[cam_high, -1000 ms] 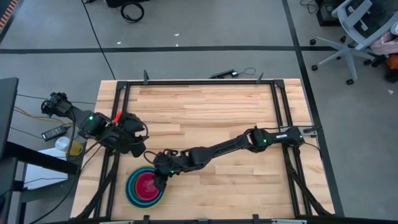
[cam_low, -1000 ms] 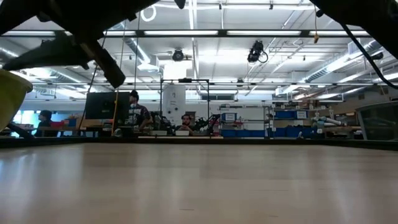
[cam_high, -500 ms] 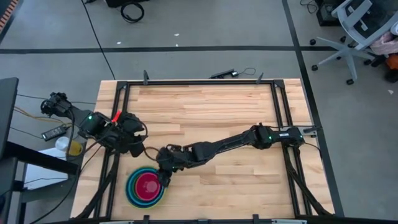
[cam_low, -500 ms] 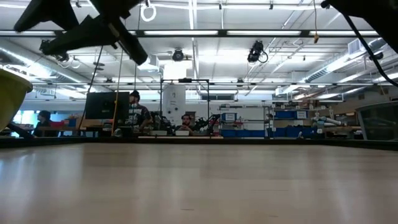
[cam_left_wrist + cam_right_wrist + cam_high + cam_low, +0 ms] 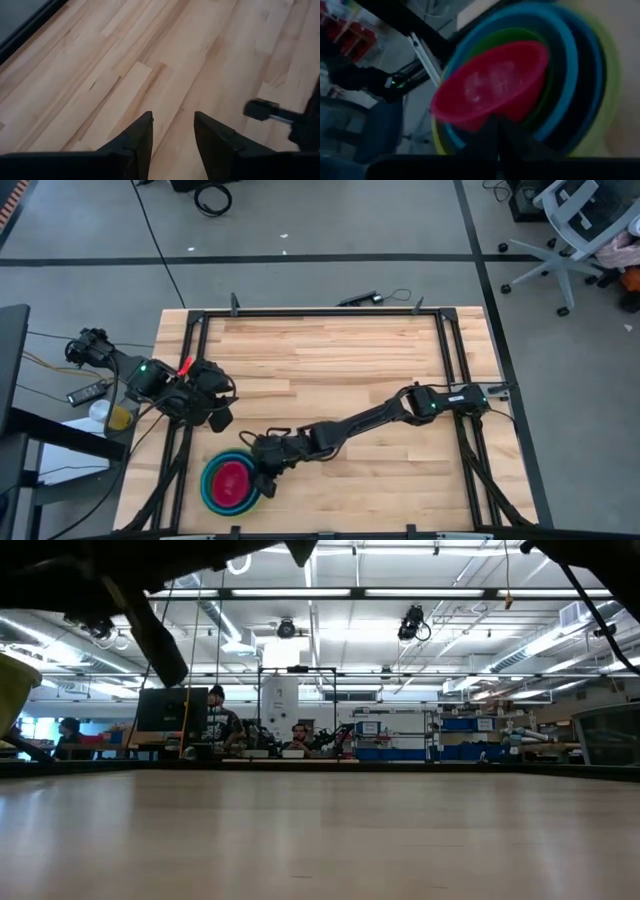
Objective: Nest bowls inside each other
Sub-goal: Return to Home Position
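Note:
The bowls sit nested in one stack near the table's near left corner. The magenta-red bowl lies innermost and tilted, inside the green bowl, the bright blue bowl and the yellow-green bowl. My right gripper is shut at the stack's right rim, slanting down from the right. My left gripper hangs open over bare wood just beyond the stack. The low view shows only the yellow-green bowl's edge. My right gripper reaches the magenta-red bowl's outer wall, just under its near rim, with its shut fingertips. It comes slanting down from the table's right. The picture is blurred, so I cannot tell whether the tips touch the bowl.
Black frame rails run along the table's left, right and far sides. Bare wood stretches across the middle and far part of the table. The right arm lies low across the table's near half.
My right gripper has drawn back a little from the stack, then gone toward the table's near edge and down to the stack's right rim. Its forearm now lies lower across the table. The bowls stay nested, but the magenta-red bowl has tipped and shifted left.

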`<state>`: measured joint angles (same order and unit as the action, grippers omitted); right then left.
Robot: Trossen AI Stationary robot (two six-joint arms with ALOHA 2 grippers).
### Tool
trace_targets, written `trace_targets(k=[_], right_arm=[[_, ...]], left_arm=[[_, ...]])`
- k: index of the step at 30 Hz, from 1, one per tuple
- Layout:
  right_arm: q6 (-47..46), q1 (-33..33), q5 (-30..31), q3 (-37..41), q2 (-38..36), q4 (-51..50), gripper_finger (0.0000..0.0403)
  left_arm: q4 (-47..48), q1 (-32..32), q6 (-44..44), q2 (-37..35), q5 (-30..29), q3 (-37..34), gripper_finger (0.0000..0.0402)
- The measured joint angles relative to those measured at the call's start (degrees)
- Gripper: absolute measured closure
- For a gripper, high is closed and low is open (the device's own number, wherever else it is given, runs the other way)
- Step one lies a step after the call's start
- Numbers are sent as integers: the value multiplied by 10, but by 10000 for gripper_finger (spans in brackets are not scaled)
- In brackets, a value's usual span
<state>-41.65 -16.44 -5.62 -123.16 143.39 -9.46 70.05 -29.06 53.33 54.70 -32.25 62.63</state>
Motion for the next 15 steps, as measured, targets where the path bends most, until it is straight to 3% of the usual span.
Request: trace_targets(k=[4,8,12,15], right_arm=[[-51,2,19,20,-3,-74,393],[-66,4,88,22,-12,-171,395],[-34,0,159,22,-61,-231,394],[12,-1,165,19,-100,-220,394]], left_arm=[[0,0,0,0,-1,0,258],[-2,0,1,0,-1,0,258],[-15,0,-3,0,-9,0,258],[-25,0,-14,0,-31,0,258]])
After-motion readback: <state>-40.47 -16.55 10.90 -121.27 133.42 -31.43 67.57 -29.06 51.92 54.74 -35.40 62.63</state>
